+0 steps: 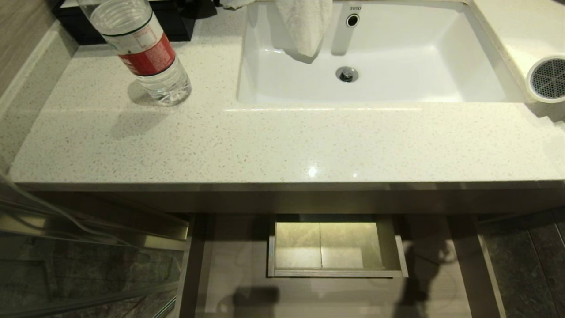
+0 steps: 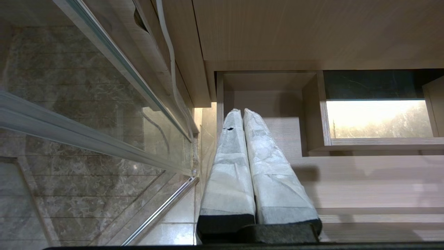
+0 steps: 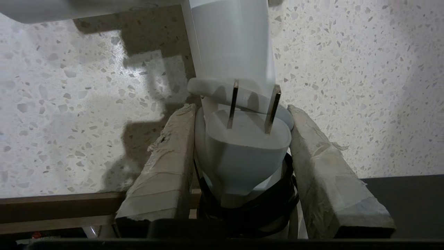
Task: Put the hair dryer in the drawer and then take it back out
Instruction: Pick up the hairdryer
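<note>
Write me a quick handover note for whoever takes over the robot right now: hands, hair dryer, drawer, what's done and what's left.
Right hand: shut on the hair dryer, fingers clamped on either side of its plug and tied cord bundle. The dryer is at the counter's right edge beside the sink, grille facing the head camera.
Left hand: shut, empty, parked low beside the cabinet.
Drawer: pulled open below the counter, nothing in it.
Done: drawer open, dryer gripped.
Left: I cannot tell whether it has already been in the drawer. If not, place it inside, then take it back out.
</note>
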